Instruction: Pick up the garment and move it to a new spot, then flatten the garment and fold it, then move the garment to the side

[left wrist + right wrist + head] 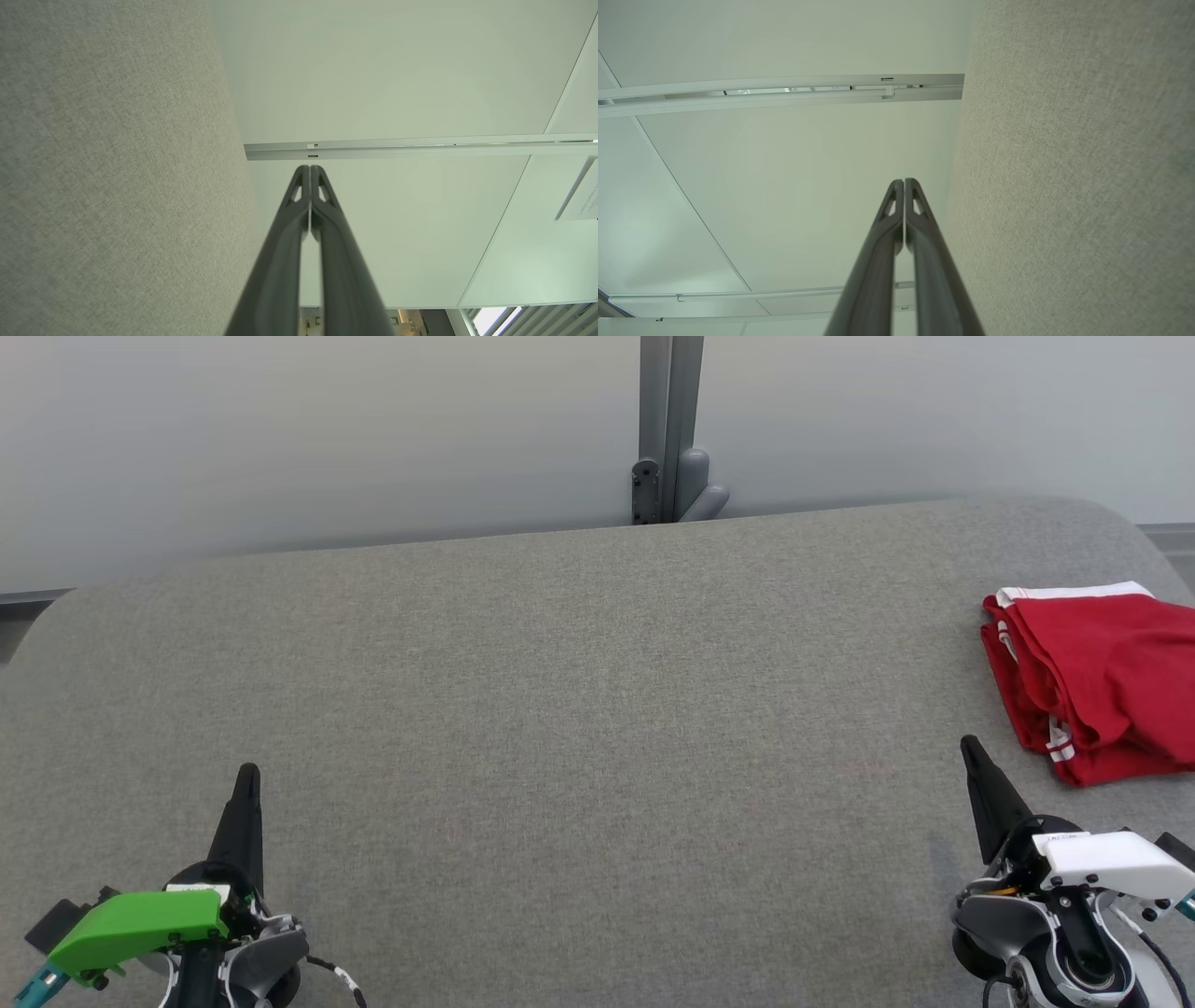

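The garment [1097,677] is red with white trim and lies folded at the right edge of the grey fabric table [579,709] in the head view. My right gripper [971,747] is shut and empty, its tips a short way to the left of the garment's near corner and apart from it. At the lower left my left gripper [248,775] is also shut and empty, far from the garment. In the wrist views the left gripper [309,169] and right gripper [904,182] each have their fingers pressed together, pointing along the table toward the pale wall.
A grey metal post with a bracket [667,429] stands behind the table's far edge, in front of a pale wall. The table's corners are rounded. Grey fabric stretches bare between the two grippers.
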### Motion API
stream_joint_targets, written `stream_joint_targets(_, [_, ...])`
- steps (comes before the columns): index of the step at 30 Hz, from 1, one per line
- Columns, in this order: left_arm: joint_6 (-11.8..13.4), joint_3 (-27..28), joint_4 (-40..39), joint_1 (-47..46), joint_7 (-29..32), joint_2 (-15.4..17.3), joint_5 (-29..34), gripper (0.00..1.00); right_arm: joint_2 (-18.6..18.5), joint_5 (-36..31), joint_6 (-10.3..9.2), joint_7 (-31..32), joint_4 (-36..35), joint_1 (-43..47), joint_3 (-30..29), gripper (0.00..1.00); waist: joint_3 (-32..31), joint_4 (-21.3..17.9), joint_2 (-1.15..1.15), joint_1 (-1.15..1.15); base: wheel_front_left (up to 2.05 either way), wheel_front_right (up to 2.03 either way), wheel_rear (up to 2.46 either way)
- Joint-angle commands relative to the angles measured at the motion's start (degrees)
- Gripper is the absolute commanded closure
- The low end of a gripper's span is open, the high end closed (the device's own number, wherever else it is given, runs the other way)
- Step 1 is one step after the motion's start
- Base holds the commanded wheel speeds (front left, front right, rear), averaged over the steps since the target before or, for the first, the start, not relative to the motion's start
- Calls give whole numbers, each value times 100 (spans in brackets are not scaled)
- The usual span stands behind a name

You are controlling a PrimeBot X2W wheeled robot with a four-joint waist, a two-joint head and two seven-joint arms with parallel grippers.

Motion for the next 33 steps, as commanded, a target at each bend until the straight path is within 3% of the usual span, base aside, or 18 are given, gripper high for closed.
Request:
stream_joint_targets(1, [-26, 15, 5, -68, 23, 29, -4, 100, -28, 38, 2, 17, 9, -35, 5, 100, 0, 0, 0, 0, 0, 0, 0])
stream_joint_targets(33, [-26, 15, 4, -68, 23, 29, -4, 100, -28, 39, 2, 17, 9, -35, 6, 100, 0, 0, 0, 0, 0, 0, 0])
